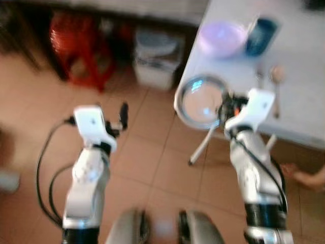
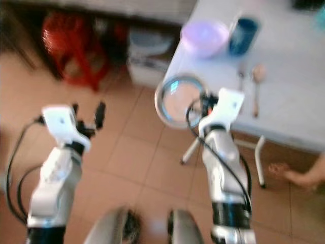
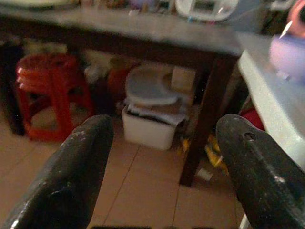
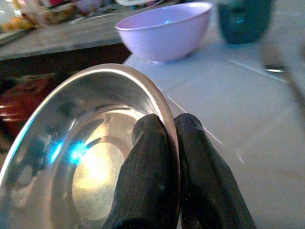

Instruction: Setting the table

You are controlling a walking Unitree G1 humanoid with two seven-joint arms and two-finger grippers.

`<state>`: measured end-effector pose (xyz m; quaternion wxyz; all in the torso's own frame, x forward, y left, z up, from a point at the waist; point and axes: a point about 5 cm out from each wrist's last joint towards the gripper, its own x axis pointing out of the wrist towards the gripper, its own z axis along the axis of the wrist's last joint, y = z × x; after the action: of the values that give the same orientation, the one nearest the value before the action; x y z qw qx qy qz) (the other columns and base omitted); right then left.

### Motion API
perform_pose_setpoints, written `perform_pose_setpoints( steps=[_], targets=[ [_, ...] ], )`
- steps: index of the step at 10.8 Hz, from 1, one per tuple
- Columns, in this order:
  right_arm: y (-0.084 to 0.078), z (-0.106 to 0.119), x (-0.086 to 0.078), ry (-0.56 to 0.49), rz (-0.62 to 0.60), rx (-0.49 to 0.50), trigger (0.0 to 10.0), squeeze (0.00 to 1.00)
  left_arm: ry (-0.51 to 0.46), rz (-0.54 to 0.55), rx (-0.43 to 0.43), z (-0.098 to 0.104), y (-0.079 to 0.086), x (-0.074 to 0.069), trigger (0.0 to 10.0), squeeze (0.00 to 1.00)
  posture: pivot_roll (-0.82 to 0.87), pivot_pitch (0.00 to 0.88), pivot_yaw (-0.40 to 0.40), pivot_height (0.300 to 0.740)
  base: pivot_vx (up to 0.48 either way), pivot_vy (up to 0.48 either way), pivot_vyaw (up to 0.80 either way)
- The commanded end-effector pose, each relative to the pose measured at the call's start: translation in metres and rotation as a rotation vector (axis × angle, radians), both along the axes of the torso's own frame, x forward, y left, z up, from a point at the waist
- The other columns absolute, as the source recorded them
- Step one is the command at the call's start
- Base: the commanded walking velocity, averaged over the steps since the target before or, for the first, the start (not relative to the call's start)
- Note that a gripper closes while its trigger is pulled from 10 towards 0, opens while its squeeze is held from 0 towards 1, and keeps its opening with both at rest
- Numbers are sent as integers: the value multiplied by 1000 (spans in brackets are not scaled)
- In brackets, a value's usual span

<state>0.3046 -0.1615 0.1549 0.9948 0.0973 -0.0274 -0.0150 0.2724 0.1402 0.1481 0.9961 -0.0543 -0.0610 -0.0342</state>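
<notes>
pinching steel plate (image 4: 86,157) rim, right fingers (image 4: 147,176) astride

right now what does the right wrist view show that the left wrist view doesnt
Right wrist view alone: the right gripper pinching the rim of the round shiny steel plate, and a dark teal cup. Left wrist view alone: the open left gripper over the floor, a red plastic stool and a white lidded bin. Both: the lilac plastic bowl on the pale table.
</notes>
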Motion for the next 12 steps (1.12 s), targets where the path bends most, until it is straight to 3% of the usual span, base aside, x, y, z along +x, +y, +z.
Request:
perform_pose_setpoints(
  steps=[1, 4, 8, 12],
  targets=[
    [-3, -9, -2, 29, -19, -23, 0, 0, 14, 21, 29, -7, 8, -3, 10000, 0, -22, 154, 18, 740, 390, 277, 0],
    [-1, -13, -10, -10, 0, -86, 0, 0, 43, -4, 15, -19, 2, -6, 10000, 0, -26, 144, 15, 740, 446, 0, 0],
    [9, 2, -4, -83, 34, -107, 0, 0, -28, -32, 11, -4, -2, 8, 10000, 0, -37, 138, 18, 740, 458, 0, 0],
    [10, 0, -5, -81, 38, -102, 0, 0, -27, -32, 8, -7, -1, 8, 10000, 0, -35, 141, 17, 740, 420, 139, 0]
  ],
)
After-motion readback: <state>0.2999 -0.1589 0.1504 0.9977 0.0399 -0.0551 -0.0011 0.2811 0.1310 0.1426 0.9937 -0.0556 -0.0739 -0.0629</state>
